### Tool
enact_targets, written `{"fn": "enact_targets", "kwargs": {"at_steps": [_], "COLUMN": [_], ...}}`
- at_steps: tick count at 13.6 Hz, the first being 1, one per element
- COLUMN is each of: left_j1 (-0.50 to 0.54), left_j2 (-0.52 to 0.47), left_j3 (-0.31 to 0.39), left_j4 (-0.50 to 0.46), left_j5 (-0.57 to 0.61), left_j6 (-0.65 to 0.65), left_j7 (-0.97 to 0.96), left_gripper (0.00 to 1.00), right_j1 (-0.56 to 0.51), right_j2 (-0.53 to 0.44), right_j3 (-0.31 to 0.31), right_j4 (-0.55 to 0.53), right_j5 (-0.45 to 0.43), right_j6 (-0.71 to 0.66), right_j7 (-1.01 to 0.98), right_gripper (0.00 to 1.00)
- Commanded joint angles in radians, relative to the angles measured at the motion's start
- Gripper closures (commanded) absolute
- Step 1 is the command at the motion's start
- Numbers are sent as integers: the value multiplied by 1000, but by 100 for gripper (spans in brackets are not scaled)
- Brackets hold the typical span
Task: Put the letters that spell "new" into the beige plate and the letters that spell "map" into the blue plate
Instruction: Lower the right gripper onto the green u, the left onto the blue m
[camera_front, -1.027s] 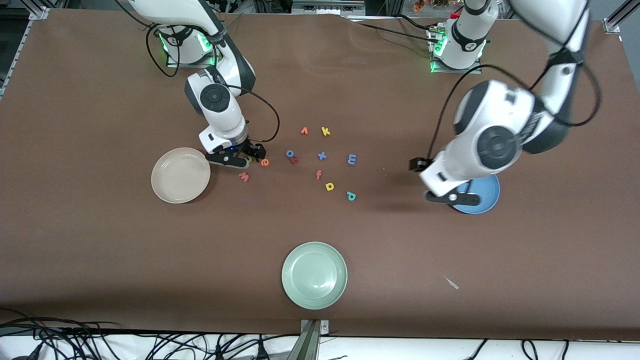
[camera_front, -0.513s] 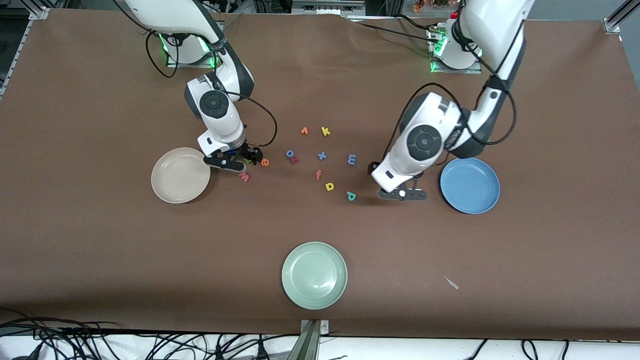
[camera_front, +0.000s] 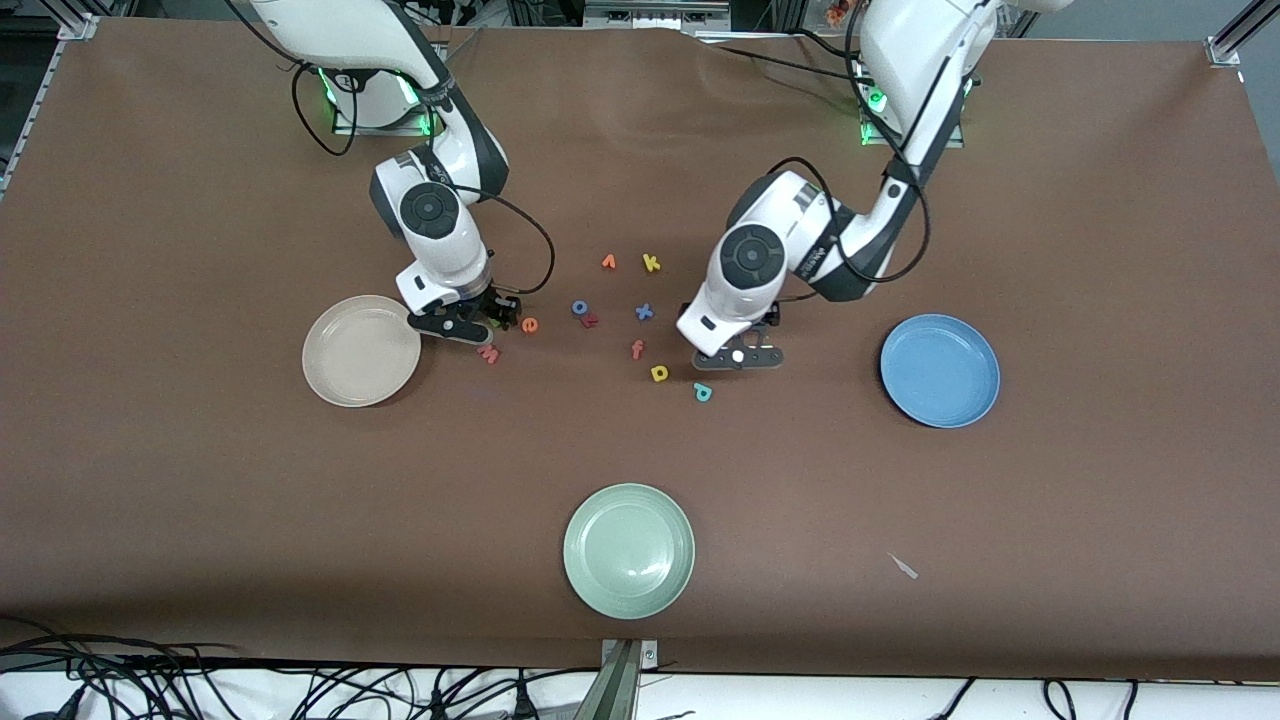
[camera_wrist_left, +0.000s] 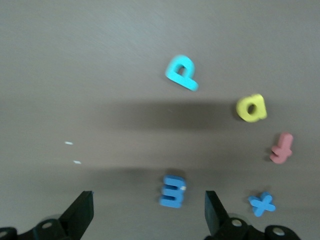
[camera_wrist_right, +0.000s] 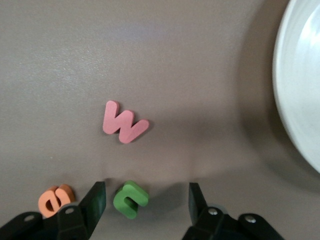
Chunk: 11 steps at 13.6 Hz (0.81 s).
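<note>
**Ana:** Green n (camera_wrist_right: 131, 200) lies flat on the surface between the fingers of the right claw (camera_wrist_right: 147, 192). The fingers stand wide, with a gap on each side of it.

**Ben:** What crowds it?

**Ana:** The orange e (camera_wrist_right: 56, 199) sits just outside one finger. The salmon w (camera_wrist_right: 124, 123) lies apart on bare surface, at the e's seven o'clock in the front view. The beige plate (camera_front: 340, 375) is near, at the claw's eight o'clock, and its rim touches nothing.

**Ben:** And the arm's pose?

**Ana:** The right arm drops steeply from its base, with the claw low over the surface.

**Ben:** The other side?

**Ana:** The left claw (camera_wrist_left: 149, 205) is higher and wide, with the blue m (camera_wrist_left: 173, 191) between its fingers and clear of both. The yellow a (camera_front: 659, 373) is just beside the claw, and the teal p (camera_front: 702, 392) is at the a's four o'clock. The blue plate (camera_front: 940, 372) lies at the p's three o'clock, well apart, with bare surface between.

**Ben:** Do the views differ?

**Ana:** The front view hides the m under the left wrist, and the n is barely seen there. Only the wrist views show them plainly.
</note>
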<state>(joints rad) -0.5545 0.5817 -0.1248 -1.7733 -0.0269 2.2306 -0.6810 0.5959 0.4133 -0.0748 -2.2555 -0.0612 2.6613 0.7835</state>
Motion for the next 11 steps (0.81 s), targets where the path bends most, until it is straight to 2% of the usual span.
{"fn": "enact_targets", "kwargs": {"at_steps": [1,3,6,11], "left_j1": [-51,-77,-91,-88], "left_j2": [7,23,33,50], "left_j3": [10,10,11,11], "left_j4": [-80,-87,-81,-72], "left_j5": [5,12,15,104], "left_j6": [124,130,135,144], "left_j7": [-11,-9,4,5], "left_gripper": [9,12,26,29], "right_j1": [-4,-4,-1,-1], "right_j2": [19,19,16,16], "right_j3": [4,7,16,29], "right_j4": [2,2,5,5], "right_j5": [-12,-9,-3,-3], "right_j6": [31,32,26,26], "right_j7": [22,23,60,62], "right_gripper": [35,36,36,36]}}
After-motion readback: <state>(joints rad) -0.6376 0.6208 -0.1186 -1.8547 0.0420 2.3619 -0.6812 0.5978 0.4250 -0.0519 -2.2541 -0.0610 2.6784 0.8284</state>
